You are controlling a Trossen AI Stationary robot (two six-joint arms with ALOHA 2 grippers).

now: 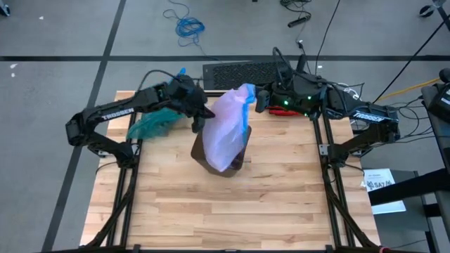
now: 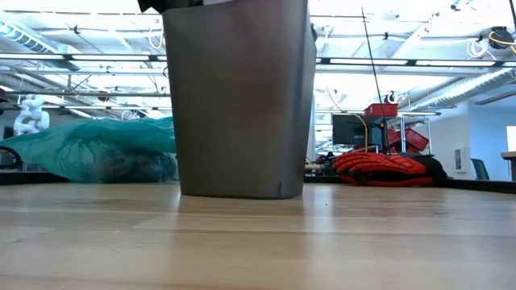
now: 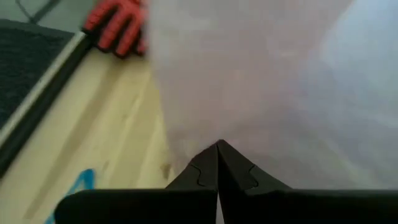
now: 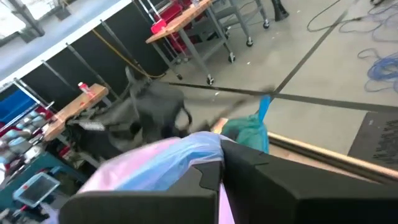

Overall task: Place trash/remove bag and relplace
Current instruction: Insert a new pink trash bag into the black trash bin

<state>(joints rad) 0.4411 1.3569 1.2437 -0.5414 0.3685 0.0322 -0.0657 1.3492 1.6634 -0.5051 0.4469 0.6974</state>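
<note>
A grey bin stands upright mid-table, also seen in the low view. A pale pink-lilac bag with a blue edge is draped over it. My left gripper is shut on the bag's left side, my right gripper on its raised top. The teal bag lies bunched on the table left of the bin. Dark lumps show through its wall. No loose trash is in view. My left gripper pinches the pink-lilac bag's thin wall at its fingertips, coming from the table's left and slanting down. One layer or several, I cannot tell. The film spreads away from the tips toward the bin. My right gripper pinches the bag's blue-edged top between its two fingers, coming nearly level from the table's right. The edge is held up above the bin, and the bag hangs from it down over the bin's mouth.
A red-and-black glove lies at the table's far right edge, under my right arm. A black mat lies on the floor beyond the far edge. The near half of the wooden table is bare boards.
</note>
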